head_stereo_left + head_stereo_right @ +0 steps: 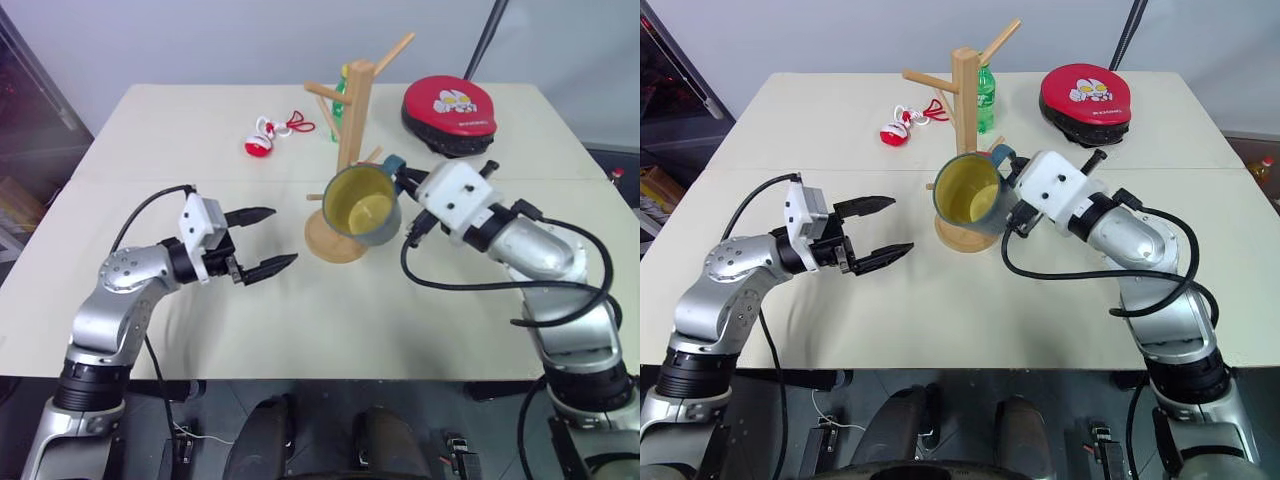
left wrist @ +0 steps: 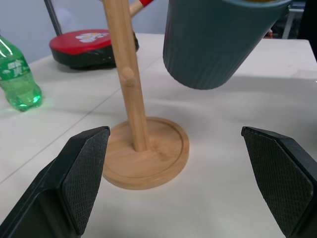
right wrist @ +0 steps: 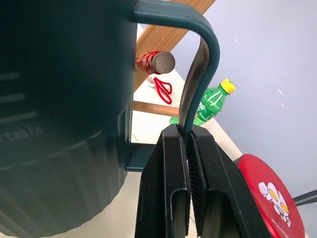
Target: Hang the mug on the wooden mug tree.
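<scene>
The dark blue-grey mug [image 1: 362,205] with a yellow inside hangs in the air, tipped on its side with its mouth toward me. My right gripper [image 3: 187,131] is shut on its loop handle [image 3: 200,64]. The mug is just in front of the wooden mug tree [image 1: 355,110], above the tree's round base [image 2: 148,158]. In the right wrist view a red-tipped peg [image 3: 156,62] shows through the handle's loop; I cannot tell whether it is inside the loop. My left gripper [image 1: 285,237] is open and empty, left of the base and pointing at it.
A green bottle [image 1: 986,95] stands behind the tree. A red and black pad [image 1: 450,112] lies at the back right, with a black pole [image 1: 485,40] beyond it. A small red and white object [image 1: 262,140] lies at the back left.
</scene>
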`<act>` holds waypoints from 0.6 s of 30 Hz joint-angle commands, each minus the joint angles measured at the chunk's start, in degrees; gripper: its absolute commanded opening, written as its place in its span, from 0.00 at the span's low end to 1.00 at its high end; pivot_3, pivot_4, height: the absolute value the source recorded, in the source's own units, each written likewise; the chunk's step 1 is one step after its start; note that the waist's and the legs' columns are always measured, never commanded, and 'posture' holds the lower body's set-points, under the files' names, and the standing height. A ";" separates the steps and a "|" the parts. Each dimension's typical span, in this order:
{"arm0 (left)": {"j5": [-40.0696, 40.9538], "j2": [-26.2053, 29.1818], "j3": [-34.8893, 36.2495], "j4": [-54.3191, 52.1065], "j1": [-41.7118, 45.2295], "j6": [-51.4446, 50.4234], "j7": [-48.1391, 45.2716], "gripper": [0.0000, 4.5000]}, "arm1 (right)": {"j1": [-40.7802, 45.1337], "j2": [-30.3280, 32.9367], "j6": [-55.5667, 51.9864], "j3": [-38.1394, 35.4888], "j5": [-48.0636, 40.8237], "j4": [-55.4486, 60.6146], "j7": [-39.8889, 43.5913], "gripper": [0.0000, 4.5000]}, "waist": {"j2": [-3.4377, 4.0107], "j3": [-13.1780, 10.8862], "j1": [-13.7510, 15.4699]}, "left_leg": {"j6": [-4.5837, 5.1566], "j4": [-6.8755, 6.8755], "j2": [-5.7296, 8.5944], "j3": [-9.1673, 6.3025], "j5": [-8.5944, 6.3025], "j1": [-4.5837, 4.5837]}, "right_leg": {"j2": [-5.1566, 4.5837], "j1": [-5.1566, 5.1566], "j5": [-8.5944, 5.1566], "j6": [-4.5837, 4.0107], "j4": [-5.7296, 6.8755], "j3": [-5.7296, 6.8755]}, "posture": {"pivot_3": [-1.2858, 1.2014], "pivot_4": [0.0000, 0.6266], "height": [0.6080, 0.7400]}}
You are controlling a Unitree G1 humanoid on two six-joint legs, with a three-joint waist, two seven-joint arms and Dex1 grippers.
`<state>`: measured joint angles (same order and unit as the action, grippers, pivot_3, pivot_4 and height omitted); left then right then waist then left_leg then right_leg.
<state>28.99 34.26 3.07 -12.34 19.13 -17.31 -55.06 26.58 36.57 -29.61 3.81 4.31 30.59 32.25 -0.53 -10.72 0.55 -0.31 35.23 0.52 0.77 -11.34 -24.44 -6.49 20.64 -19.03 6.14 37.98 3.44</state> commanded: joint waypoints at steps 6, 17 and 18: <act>2.42 1.06 2.29 -3.96 1.23 -1.49 0.47 1.00 | 5.66 0.01 0.00 2.21 0.69 -2.99 1.18 0.01 | -0.02 -0.01 -0.04 | 0.00 0.00 0.00 0.02 0.00 0.00 | 0.00 0.00 0.00 0.00 0.00 0.00 | 0.52 0.24 1.00; 3.45 1.37 2.66 -5.63 1.01 -2.66 1.41 1.00 | 7.62 -0.31 -1.04 4.16 1.33 -5.77 1.81 0.01 | -0.03 -0.02 -0.04 | 0.00 0.00 0.00 0.05 0.00 0.00 | -0.01 0.01 0.01 0.00 0.01 -0.01 | 0.52 0.24 1.00; 3.52 1.37 2.60 -5.71 1.00 -2.67 1.50 1.00 | 7.65 -0.35 -0.96 4.13 1.39 -5.78 1.72 0.07 | -0.03 -0.02 -0.04 | 0.00 0.00 0.00 0.05 0.00 0.00 | 0.00 0.01 0.01 0.00 0.01 -0.01 | 0.52 0.24 1.00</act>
<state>31.72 34.90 3.80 -16.12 19.71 -19.87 -53.84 32.63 36.49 -30.97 8.80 5.42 23.45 34.18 -0.56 -10.74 0.51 -0.31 35.24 0.53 0.82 -11.34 -24.44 -6.49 20.66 -19.02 6.14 37.98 3.43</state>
